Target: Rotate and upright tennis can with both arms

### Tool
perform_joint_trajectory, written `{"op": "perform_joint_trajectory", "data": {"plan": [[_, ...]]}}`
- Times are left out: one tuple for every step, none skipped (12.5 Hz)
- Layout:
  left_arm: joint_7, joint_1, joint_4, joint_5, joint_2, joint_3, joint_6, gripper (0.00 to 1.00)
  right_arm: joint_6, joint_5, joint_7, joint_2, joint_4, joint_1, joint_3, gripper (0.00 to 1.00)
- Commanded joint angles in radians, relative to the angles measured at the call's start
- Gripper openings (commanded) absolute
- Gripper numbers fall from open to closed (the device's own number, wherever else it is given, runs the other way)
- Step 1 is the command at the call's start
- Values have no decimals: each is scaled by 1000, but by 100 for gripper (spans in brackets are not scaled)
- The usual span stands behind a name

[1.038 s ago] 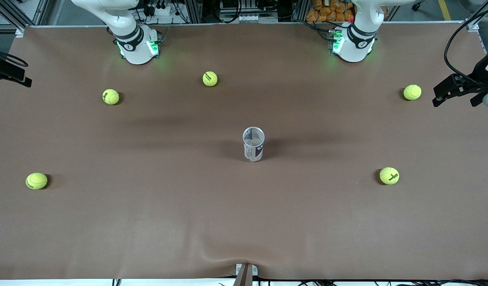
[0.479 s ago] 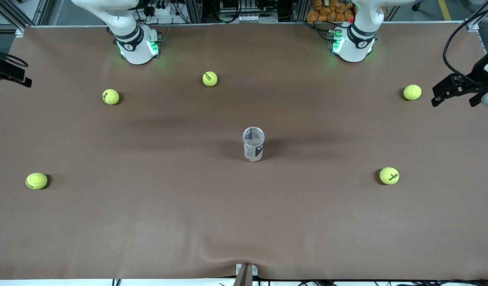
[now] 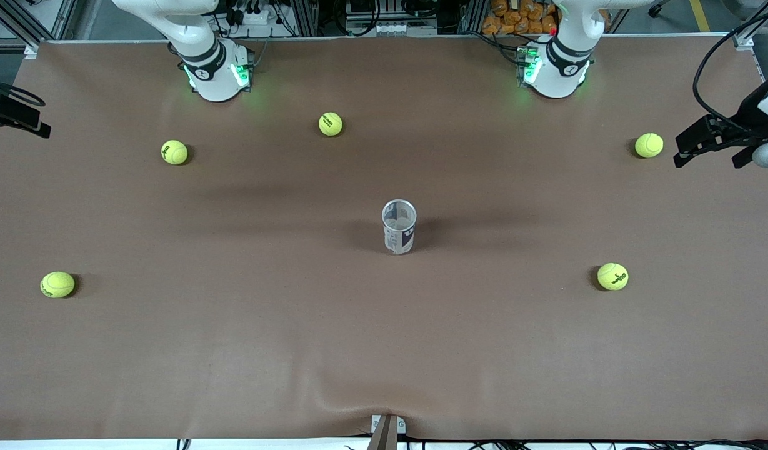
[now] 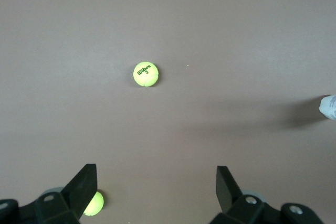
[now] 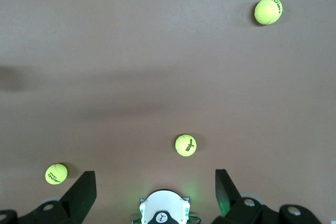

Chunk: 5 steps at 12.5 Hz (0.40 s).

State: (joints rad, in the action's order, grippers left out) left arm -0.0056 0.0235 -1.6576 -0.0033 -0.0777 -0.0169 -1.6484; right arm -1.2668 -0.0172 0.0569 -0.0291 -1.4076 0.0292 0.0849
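The tennis can point(image 3: 398, 226) stands upright in the middle of the brown table, open mouth up, with a white and navy label. Its edge shows in the left wrist view point(image 4: 328, 107). My left gripper point(image 3: 708, 145) hangs open and empty over the left arm's end of the table, beside a tennis ball point(image 3: 648, 145), well apart from the can. In its wrist view the left gripper point(image 4: 156, 183) is wide open. My right gripper point(image 3: 15, 117) is over the right arm's end of the table, open and empty in its wrist view point(image 5: 155, 183).
Several yellow-green tennis balls lie scattered: three nearer the bases and two point(image 3: 612, 276) nearer the front camera. The arm bases point(image 3: 216, 74) point(image 3: 555, 70) stand along the table's back edge.
My left gripper has drifted slightly toward the table's middle. The can, the balls and the right gripper have not moved.
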Motion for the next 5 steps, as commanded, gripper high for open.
{"op": "perform_joint_trajectory", "data": {"plan": [[-7,32,9,-14,4,-6,13,100,3,-4,-3,-9,3,-14,-1,100],[1,30,4,-14,6,-8,16,100,1,-4,-3,-11,3,-15,-1,100],[4,26,1,-15,7,-6,18,100,1,-4,-3,-11,3,-15,-1,100],[3,24,2,-14,7,-6,22,100,3,-4,-3,-11,3,-15,-1,100],[3,24,6,-14,6,-6,30,100,3,-4,-3,-11,3,-15,-1,100]]}}
